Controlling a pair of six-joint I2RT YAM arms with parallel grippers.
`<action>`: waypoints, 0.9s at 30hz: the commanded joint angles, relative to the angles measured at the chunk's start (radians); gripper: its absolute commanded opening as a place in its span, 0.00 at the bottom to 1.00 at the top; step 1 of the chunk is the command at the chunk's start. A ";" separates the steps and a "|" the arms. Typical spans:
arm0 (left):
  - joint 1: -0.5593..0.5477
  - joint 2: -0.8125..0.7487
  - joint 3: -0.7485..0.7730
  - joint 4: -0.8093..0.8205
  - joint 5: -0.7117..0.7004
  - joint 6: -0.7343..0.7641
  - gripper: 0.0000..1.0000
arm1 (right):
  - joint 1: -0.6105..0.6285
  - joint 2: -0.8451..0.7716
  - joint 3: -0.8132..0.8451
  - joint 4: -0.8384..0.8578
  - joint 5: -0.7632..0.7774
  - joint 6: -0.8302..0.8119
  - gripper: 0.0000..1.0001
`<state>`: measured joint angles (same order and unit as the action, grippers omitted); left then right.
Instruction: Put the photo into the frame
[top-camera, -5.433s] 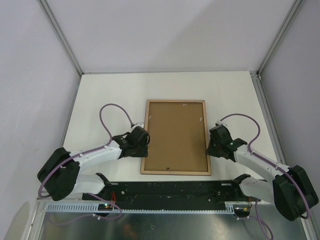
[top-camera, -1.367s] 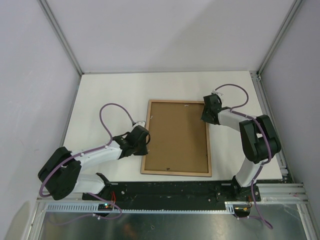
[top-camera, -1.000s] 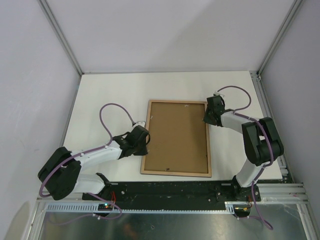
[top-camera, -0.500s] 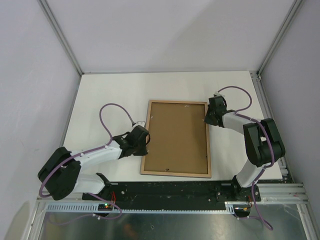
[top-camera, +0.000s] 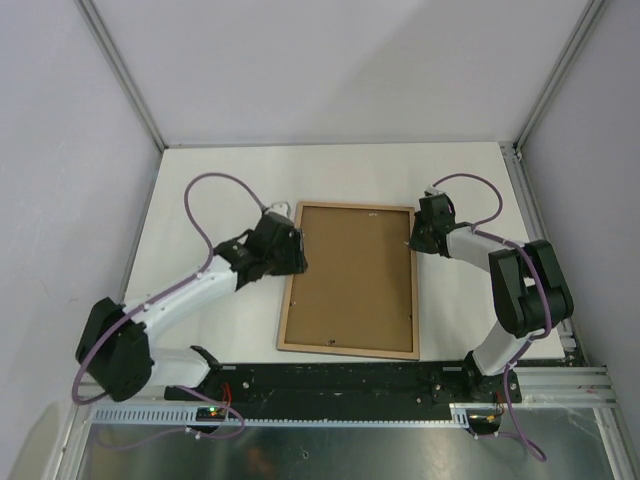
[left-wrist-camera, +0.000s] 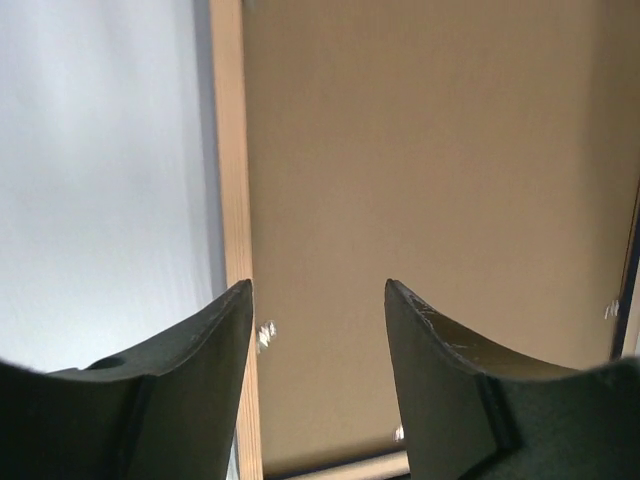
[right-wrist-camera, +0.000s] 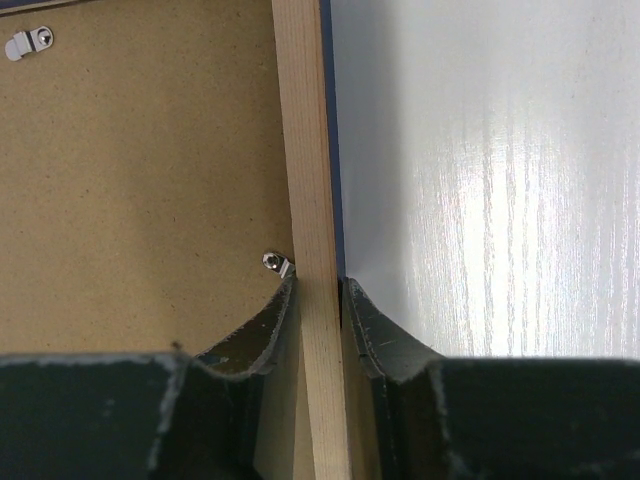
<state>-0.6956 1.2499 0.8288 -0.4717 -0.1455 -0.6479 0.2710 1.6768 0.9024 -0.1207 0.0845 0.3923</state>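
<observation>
A: Where's the frame (top-camera: 345, 350)?
B: Flat on the white table (top-camera: 220, 180), about mid-table, wood back up. Long side runs 12 to 6, top end tipped a touch toward 1.

A: What's in it?
B: A brown backing board (top-camera: 350, 275) fills the whole opening. Can't tell where the photo is, the board covers everything.

A: Left gripper (left-wrist-camera: 318, 290)?
B: In the top view it's over the frame's left rail, at 9 to 10 o'clock. Fingers (left-wrist-camera: 200, 350) are spread wide with nothing between them. In the wrist view they straddle the left wood rail and the board. They hang above the surface.

A: Right gripper (right-wrist-camera: 316, 285)?
B: At the frame's 1 to 2 o'clock side, near the top corner. It's pinching the right rail, one finger (right-wrist-camera: 250, 335) on the board side and the other on the table side, both against the wood.

A: Anything else in the wrist view?
B: A small metal tab (right-wrist-camera: 275, 263) sits right at the tip of the inner finger, where the board meets the rail. A second tab (right-wrist-camera: 27, 42) is off at 10 o'clock in that view. A thin navy strip runs down the rail's outer edge, against the table.
</observation>
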 joint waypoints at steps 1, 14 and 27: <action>0.116 0.147 0.168 0.000 -0.021 0.113 0.60 | 0.004 -0.024 -0.020 -0.028 -0.038 -0.023 0.00; 0.229 0.604 0.531 -0.026 0.011 0.369 0.58 | 0.008 -0.030 -0.021 -0.032 -0.106 -0.047 0.00; 0.253 0.701 0.567 -0.025 0.065 0.401 0.54 | 0.004 -0.042 -0.042 -0.021 -0.134 -0.042 0.00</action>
<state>-0.4484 1.9438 1.3643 -0.4973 -0.1001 -0.2840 0.2707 1.6543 0.8768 -0.1211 0.0010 0.3611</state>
